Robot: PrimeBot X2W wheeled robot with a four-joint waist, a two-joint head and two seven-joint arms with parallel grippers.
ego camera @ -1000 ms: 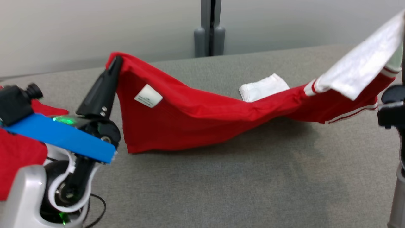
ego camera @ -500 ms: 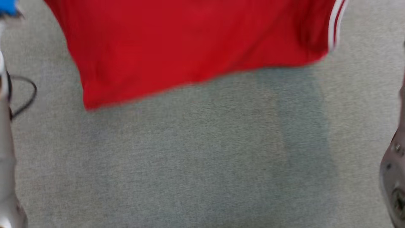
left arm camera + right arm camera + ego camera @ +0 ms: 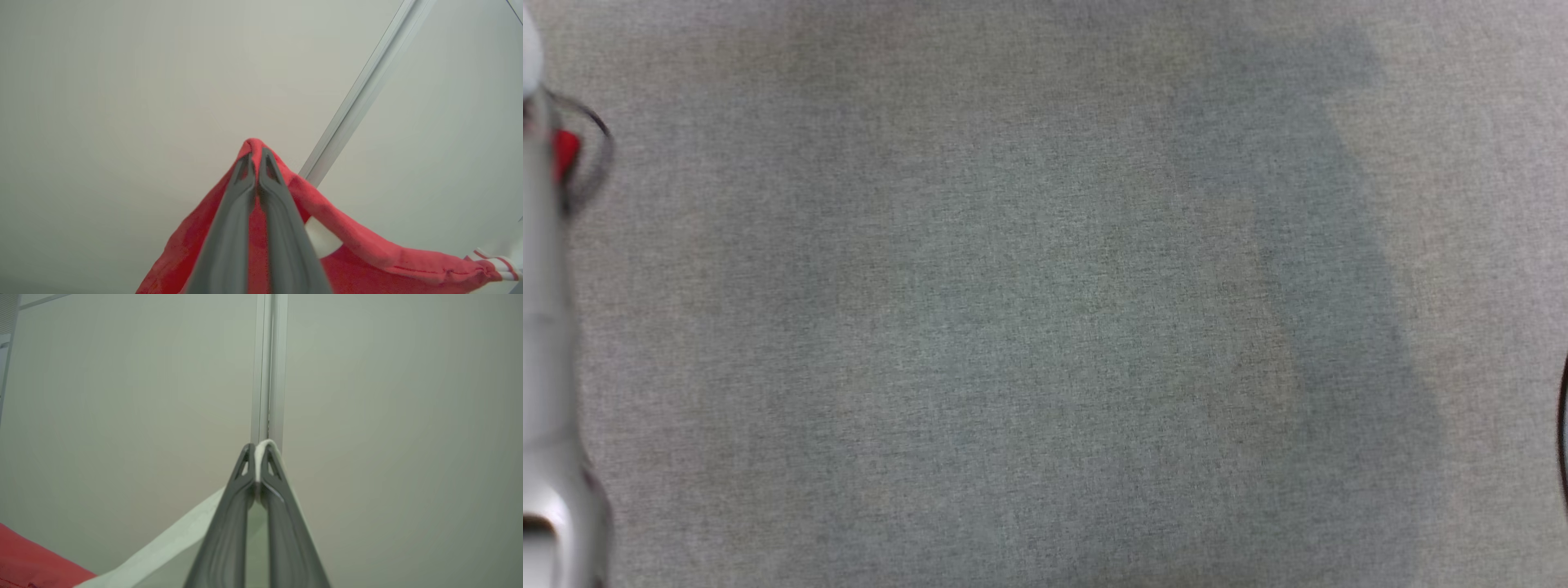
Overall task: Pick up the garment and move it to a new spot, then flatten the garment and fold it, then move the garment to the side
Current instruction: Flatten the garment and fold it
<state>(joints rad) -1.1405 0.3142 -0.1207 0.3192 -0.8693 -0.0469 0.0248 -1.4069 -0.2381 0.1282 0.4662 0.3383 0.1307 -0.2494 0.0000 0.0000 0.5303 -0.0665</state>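
Both pincers are clamped tight on cloth. The left pincer (image 3: pixel 256 153) bites a peak of the red garment (image 3: pixel 367 253), with the fabric falling away on either side of its fingers. The right pincer (image 3: pixel 257 451) nips a thin fold of the same garment's white part (image 3: pixel 179 539), and the red body trails off toward the lower left of that wrist view.

Each wrist camera looks past its fingertips at a pale wall (image 3: pixel 122 81) and a metal post (image 3: pixel 269 375), not at the surface. This suggests the arms are raised with the garment slung in the air between them. In the left wrist view the cloth sags in a long curve to a striped edge (image 3: pixel 496 263) at the far end.

Holding it at two separated ends probably lets its own weight pull it open. Lifting it clear of the grey worktop (image 3: pixel 1045 327) avoids dragging and bunching on the way to the new spot.

The head view looks down on that worktop, where a soft shadow (image 3: pixel 1298 245) falls, likely the landing area. A pale forearm (image 3: pixel 543 327) runs along its left edge.

Flattening and folding are not yet begun.
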